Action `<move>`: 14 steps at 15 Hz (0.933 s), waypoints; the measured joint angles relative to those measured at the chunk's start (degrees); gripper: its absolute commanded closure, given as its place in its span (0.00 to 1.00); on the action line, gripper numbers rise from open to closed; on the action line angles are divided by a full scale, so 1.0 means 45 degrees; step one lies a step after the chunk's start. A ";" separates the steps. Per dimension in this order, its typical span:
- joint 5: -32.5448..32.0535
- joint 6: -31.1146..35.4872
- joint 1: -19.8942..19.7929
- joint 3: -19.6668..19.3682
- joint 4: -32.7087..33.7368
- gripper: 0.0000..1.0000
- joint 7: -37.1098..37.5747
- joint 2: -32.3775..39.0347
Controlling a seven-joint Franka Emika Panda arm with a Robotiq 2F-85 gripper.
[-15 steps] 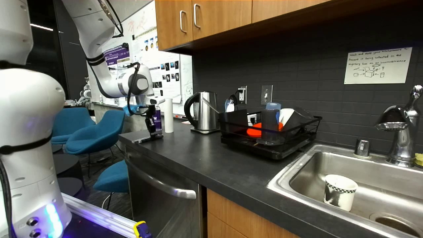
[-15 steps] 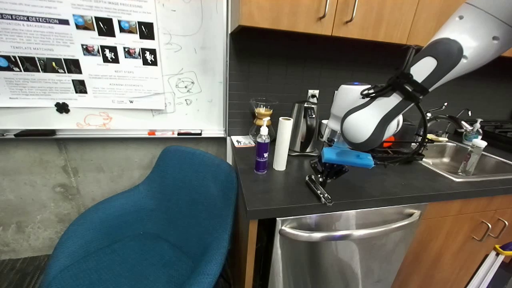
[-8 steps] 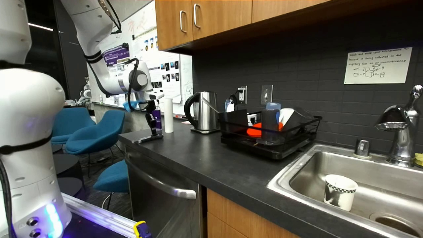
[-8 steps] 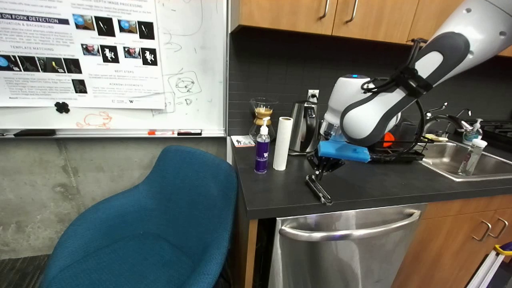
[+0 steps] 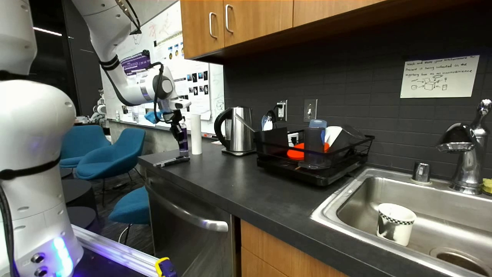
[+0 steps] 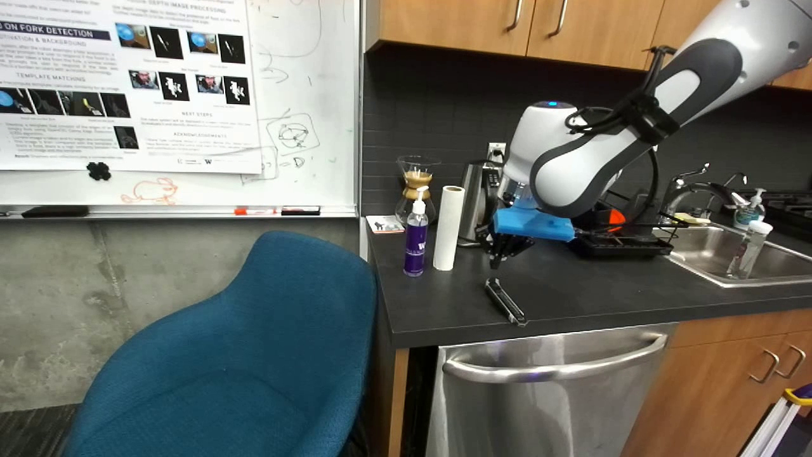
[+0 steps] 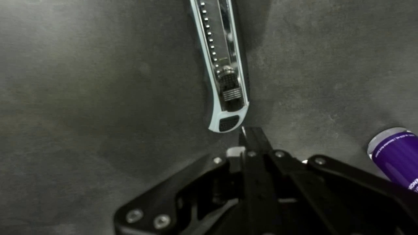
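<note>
Utility knife (image 7: 225, 65) lies below the closed tool (image 7: 244, 143), near a purple bottle (image 6: 415, 240) lettered "W".

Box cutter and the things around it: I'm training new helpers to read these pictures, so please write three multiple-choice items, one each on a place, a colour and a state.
1. Where does the box cutter lie?
A. In the sink
B. On the counter
C. On a chair

2. What colour is most of the pump bottle?
A. Green
B. Orange
C. Purple

3. How does the tool stand?
A. Shut, holding nothing
B. Wide open
C. Shut on the box cutter

Right letters:
1. B: both exterior views show it lying on the dark counter.
2. C: in an exterior view its body is mostly purple, below a white pump.
3. A: its jaws are together in the wrist view, and in an exterior view a strip of counter shows between it and the box cutter.
</note>
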 measured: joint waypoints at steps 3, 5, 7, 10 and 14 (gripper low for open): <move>-0.0009 -0.0621 0.0000 0.0058 0.0378 1.00 -0.0014 0.0134; -0.0009 -0.1009 0.0000 0.0092 0.0646 1.00 -0.0027 0.0293; -0.0009 -0.1281 0.0001 0.0114 0.0888 1.00 -0.0033 0.0493; -0.0009 -0.1506 0.0002 0.0119 0.1178 1.00 -0.0049 0.0889; -0.0009 -0.1600 0.0002 0.0110 0.1457 1.00 -0.0060 0.1424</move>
